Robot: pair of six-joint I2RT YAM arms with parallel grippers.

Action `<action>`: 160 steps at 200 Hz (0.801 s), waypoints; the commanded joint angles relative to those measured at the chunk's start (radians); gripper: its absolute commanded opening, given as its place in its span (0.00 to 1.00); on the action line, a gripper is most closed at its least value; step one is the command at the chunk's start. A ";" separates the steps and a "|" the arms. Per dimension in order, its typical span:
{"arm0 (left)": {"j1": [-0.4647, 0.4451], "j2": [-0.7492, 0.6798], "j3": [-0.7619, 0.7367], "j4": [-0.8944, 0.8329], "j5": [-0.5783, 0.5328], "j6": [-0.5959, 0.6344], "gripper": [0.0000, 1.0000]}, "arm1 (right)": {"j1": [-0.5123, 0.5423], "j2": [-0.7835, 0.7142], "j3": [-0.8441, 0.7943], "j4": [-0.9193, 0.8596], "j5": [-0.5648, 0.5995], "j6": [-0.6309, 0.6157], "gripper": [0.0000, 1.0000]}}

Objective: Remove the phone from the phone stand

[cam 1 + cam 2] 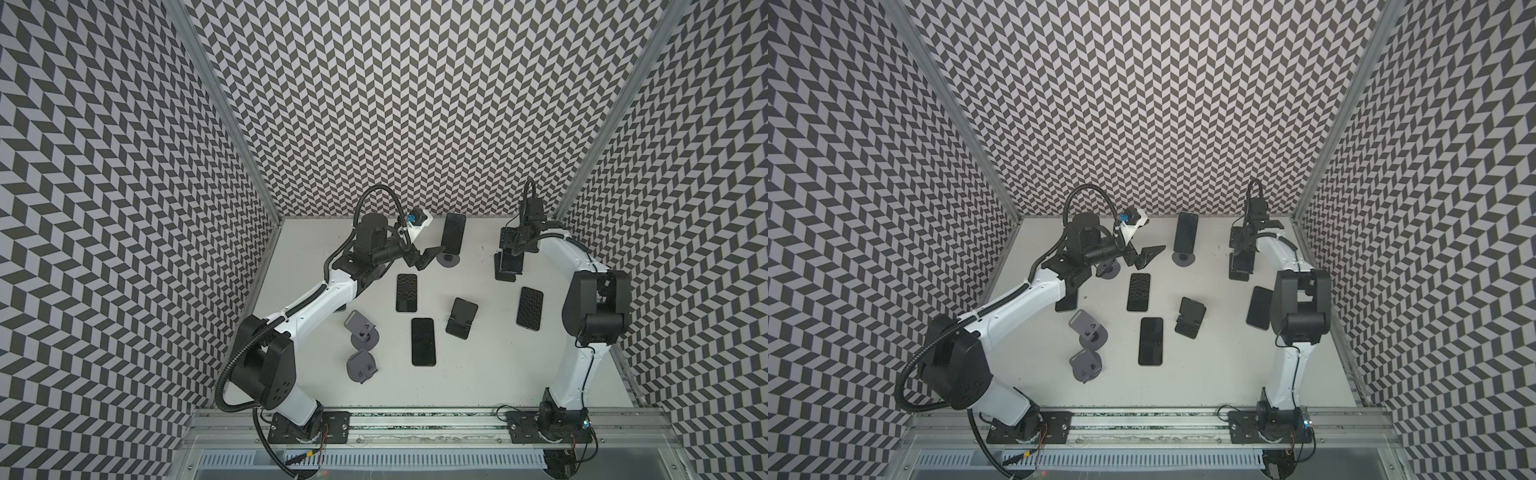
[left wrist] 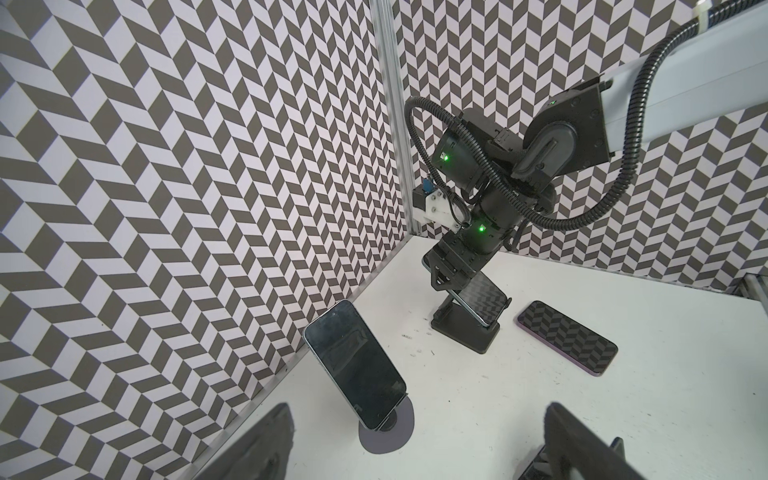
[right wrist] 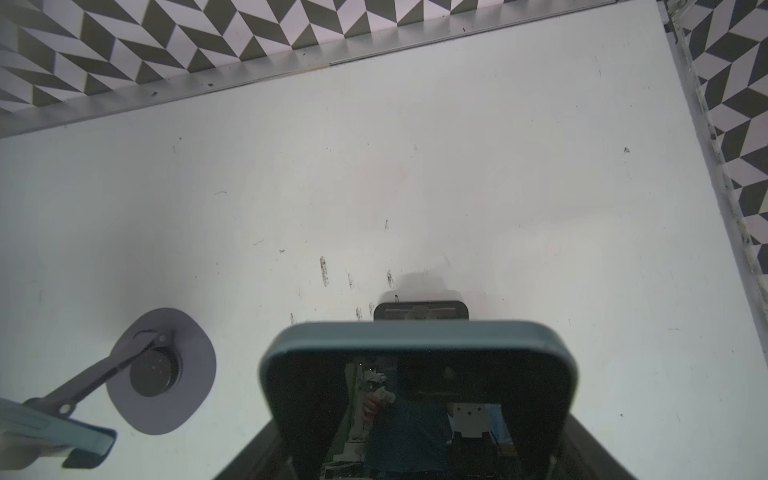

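Observation:
A dark phone (image 1: 510, 262) leans on a black phone stand (image 1: 508, 277) at the back right of the table. My right gripper (image 1: 509, 254) reaches down over its top end. In the right wrist view the phone (image 3: 415, 395) fills the space between the jaws, which are shut on its sides, with the stand (image 3: 420, 311) behind it. The left wrist view shows this phone (image 2: 488, 297) resting in its stand (image 2: 465, 330). A second phone (image 1: 453, 232) leans on a grey round-based stand (image 1: 449, 260). My left gripper (image 1: 422, 258) hangs open just left of it, holding nothing.
Four phones lie flat on the table (image 1: 478, 374): one at the middle (image 1: 406, 293), one nearer the front (image 1: 423, 340), one beside the right arm (image 1: 530, 308), one partly under the left arm. An empty black stand (image 1: 461, 318) and two empty grey stands (image 1: 361, 330) (image 1: 360, 365) sit in front. Patterned walls close three sides.

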 commanded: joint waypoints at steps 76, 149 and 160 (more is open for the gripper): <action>0.007 -0.012 0.000 -0.006 0.009 0.020 0.94 | -0.005 -0.010 0.027 0.003 0.004 -0.014 0.66; 0.009 -0.017 -0.007 0.000 0.012 0.018 0.94 | -0.005 -0.041 0.039 -0.005 0.008 -0.023 0.63; 0.009 -0.016 -0.007 0.002 0.014 0.019 0.94 | -0.005 -0.044 0.045 -0.006 0.008 -0.025 0.63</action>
